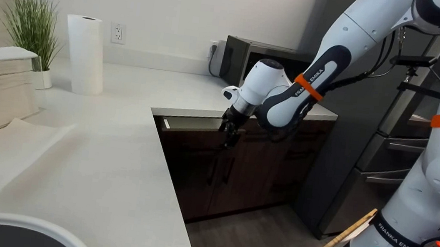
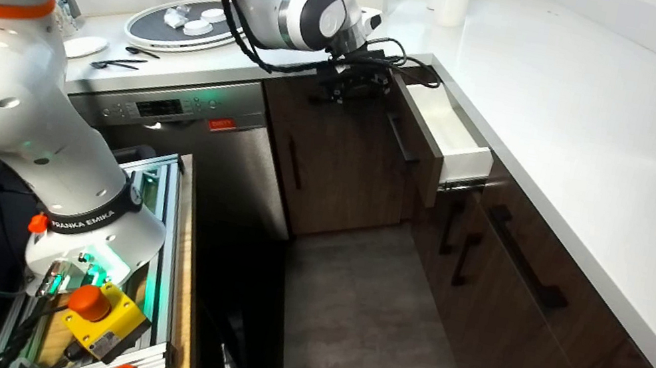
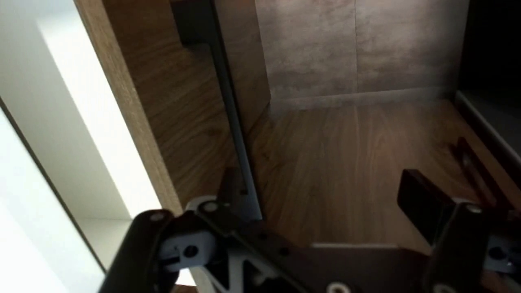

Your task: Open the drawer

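Observation:
The drawer stands pulled out from under the counter, with its dark brown front (image 2: 417, 139) and pale inside (image 2: 446, 127) both visible. It also shows in an exterior view (image 1: 194, 125) and along the left of the wrist view (image 3: 163, 106). Its dark bar handle (image 3: 228, 89) runs down the front in the wrist view. My gripper (image 3: 325, 191) is open, fingers wide apart, at one end of this handle. The left finger appears to be behind the bar, between it and the drawer front; the right finger is away from it. In both exterior views the gripper (image 1: 229, 135) (image 2: 348, 86) is dark and its fingers are unclear.
The white countertop (image 1: 123, 162) overhangs the drawer. A corner cabinet door (image 2: 338, 165) and a dishwasher (image 2: 193, 147) stand close to the gripper. More brown fronts with handles (image 2: 524, 256) line the counter. A microwave (image 1: 266, 58) and fridge (image 1: 355, 115) are nearby.

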Robot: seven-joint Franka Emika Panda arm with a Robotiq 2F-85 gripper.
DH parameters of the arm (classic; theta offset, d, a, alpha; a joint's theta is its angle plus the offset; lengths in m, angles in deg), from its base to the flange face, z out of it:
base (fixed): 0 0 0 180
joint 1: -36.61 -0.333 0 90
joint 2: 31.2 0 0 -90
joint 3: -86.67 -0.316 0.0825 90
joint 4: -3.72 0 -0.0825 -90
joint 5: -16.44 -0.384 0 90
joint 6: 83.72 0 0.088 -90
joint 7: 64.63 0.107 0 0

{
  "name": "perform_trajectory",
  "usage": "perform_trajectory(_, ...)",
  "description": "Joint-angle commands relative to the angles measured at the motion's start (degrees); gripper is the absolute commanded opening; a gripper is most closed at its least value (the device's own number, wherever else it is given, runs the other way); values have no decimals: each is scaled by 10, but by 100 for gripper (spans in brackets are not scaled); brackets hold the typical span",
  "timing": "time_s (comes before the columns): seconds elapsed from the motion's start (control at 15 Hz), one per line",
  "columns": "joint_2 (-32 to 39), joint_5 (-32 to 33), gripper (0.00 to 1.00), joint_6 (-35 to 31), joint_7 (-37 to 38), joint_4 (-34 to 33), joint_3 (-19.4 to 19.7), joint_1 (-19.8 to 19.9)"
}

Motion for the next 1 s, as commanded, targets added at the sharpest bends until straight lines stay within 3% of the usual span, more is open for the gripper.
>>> perform_trajectory(0.0,-18,-131,100,50,-36,-28,-52,74)
perform_trajectory(0.33,16,-333,100,83,-95,-122,-109,158)
perform_trajectory(0.4,24,-368,75,80,-102,-137,-119,170)
perform_trajectory(0.47,35,-381,74,72,-97,-152,-118,174)
perform_trajectory(0.67,70,-408,49,43,-83,-184,-117,180)
perform_trajectory(0.93,122,-395,19,46,-49,-218,-108,182)
